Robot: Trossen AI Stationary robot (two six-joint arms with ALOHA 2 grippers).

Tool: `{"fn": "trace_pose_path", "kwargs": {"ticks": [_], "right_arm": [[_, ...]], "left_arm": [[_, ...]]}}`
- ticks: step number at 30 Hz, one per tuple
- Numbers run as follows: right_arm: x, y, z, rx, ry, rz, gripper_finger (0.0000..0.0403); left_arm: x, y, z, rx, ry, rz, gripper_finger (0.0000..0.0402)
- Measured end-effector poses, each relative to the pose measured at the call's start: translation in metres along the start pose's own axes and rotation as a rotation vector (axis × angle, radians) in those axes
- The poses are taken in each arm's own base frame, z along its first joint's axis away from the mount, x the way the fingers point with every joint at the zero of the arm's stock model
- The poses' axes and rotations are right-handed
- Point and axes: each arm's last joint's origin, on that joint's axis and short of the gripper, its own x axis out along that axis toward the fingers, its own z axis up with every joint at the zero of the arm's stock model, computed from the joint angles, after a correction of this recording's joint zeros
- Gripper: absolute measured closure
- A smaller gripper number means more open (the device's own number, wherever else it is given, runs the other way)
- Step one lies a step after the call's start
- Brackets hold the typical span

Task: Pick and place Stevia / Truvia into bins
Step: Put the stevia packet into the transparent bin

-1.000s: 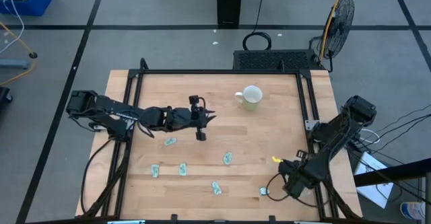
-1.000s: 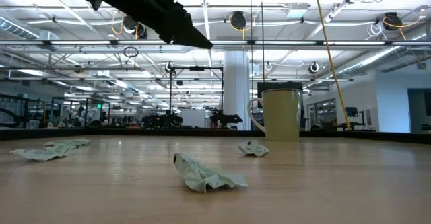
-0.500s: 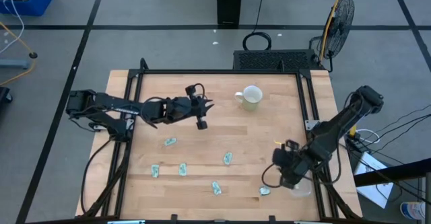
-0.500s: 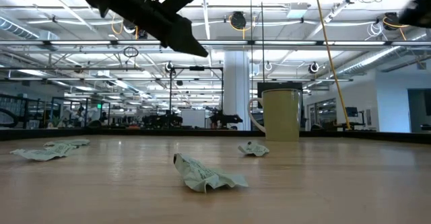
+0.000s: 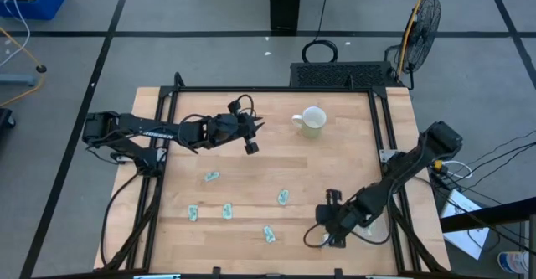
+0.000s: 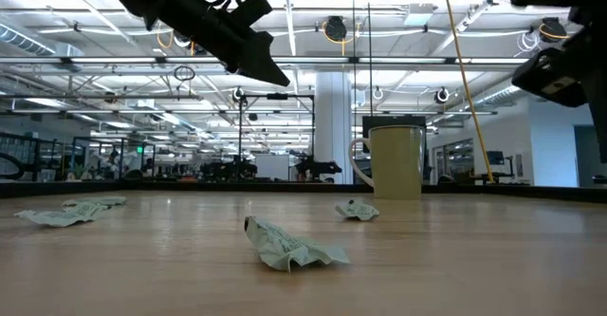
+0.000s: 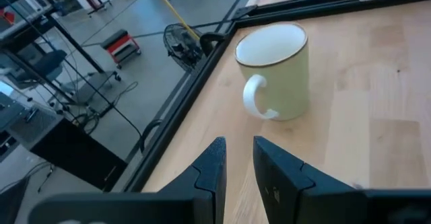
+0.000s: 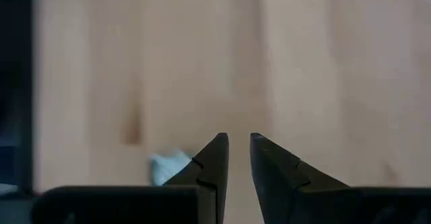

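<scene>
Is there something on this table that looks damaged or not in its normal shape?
Yes. The sachets look crumpled, not flat: in the low view the nearest one lies twisted and bunched on the table, and another at the left is wrinkled too. The mug stands upright and looks intact.

We take the mug (image 5: 312, 121) as our landmark, standing on the table (image 5: 352, 157) near its far edge. Our left gripper (image 5: 251, 136) hangs just left of the mug. Five sachets (image 5: 283, 198) lie scattered well in front of the mug, toward the near edge. Our right gripper (image 5: 328, 227) sits in front of the mug, to the right of those sachets.
</scene>
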Motion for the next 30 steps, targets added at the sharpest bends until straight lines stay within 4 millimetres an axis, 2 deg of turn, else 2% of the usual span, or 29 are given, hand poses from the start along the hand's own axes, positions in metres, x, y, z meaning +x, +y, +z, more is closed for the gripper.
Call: {"fn": "trace_pose_path", "kwargs": {"ticks": [6,17,30], "right_arm": [[0.005,0.019,-0.006,-0.113,-0.001,0.130,0.0349],[0.004,0.012,-0.017,0.007,0.087,0.023,0.0334],[0.007,0.013,-0.024,0.024,0.154,0.103,0.0280]], "left_arm": [[0.000,-0.001,-0.003,-0.031,0.024,-0.006,0.0321],[0.000,-0.002,-0.008,-0.096,0.077,-0.013,0.0321],[0.000,-0.002,-0.010,-0.111,0.093,-0.014,0.0321]]}}
